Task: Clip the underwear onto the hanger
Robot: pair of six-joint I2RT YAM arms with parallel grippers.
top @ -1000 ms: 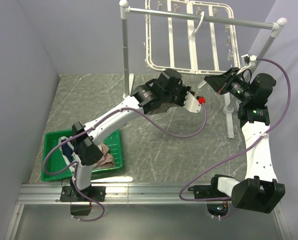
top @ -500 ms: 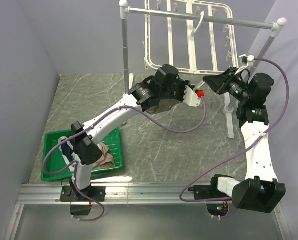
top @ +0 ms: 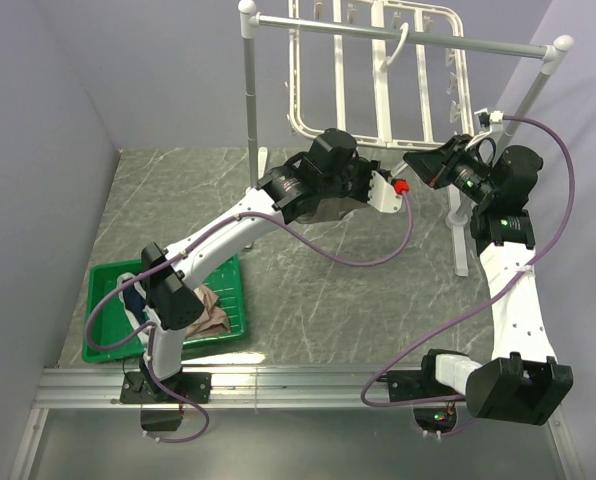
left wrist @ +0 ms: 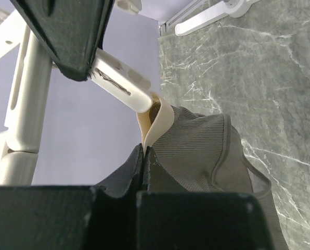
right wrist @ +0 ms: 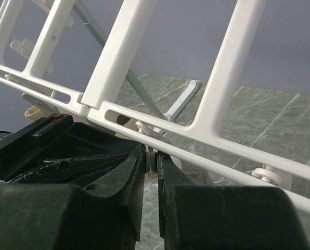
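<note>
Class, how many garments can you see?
3: underwear in the left gripper; navy garment and pinkish garment in the tray. Others may be hidden.

My left arm [top: 228, 228] and right arm [top: 518, 310] are white shells joined by black motor housings. A purple cable [top: 358, 262] loops up each from the aluminium rail [top: 298, 385]. My left gripper [left wrist: 144, 149] and right gripper [right wrist: 151, 152] are matte black. Far from the rail, a red knob [top: 402, 186] caps a white plate [top: 383, 197].
</note>
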